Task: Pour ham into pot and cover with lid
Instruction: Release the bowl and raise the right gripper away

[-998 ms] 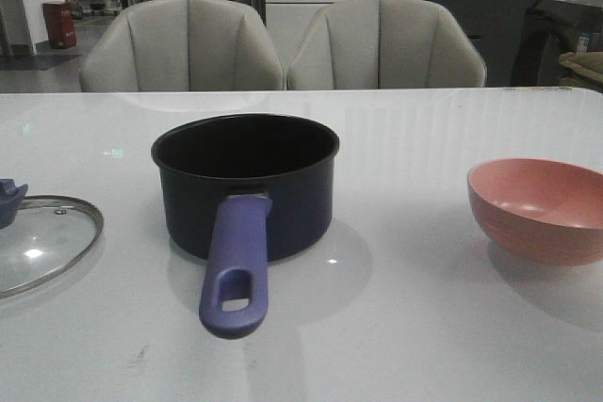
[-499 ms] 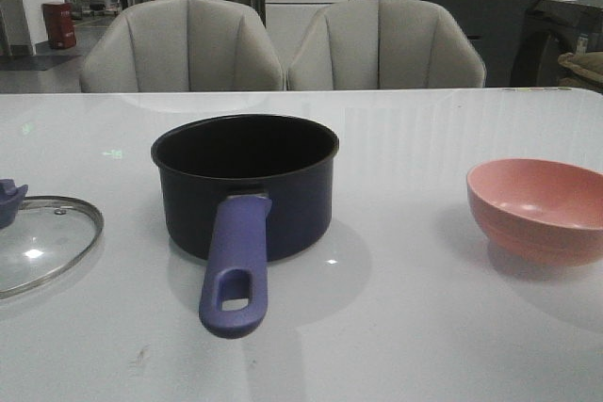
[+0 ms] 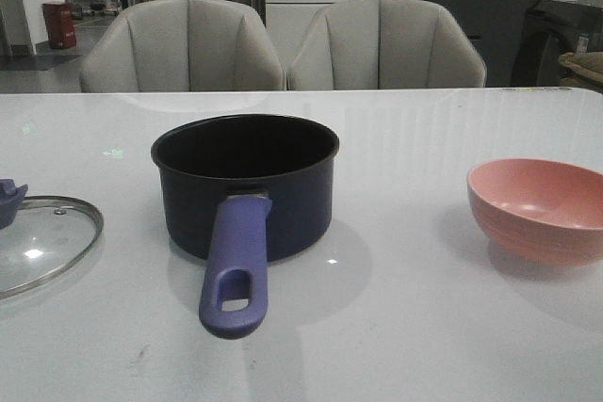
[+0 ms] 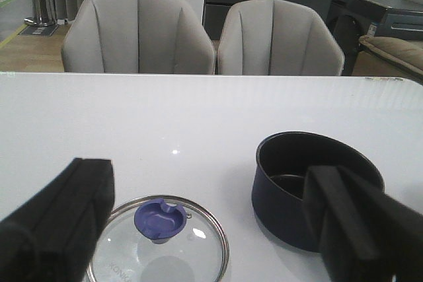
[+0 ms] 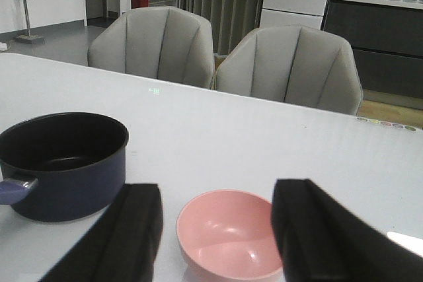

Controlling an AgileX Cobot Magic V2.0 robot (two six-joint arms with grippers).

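Two containers are seen on the glossy white table (image 3: 424, 327): the pot (image 3: 247, 185) at centre, uncovered, its black interior showing nothing inside, and a pink bowl (image 3: 539, 209) well to its right, smooth and round, no ham discernible within. The pot's purple-blue handle (image 3: 234, 268), with an oval hole, points toward the camera. The glass lid (image 3: 38, 242), steel-rimmed, lies flat at left, partly cut off. Left gripper (image 4: 211, 229) and right gripper (image 5: 215, 236) fingers are spread apart, holding nothing.

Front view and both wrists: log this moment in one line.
left hand open over lid | right hand open over pink bowl | saucepan uncovered | ham not visible
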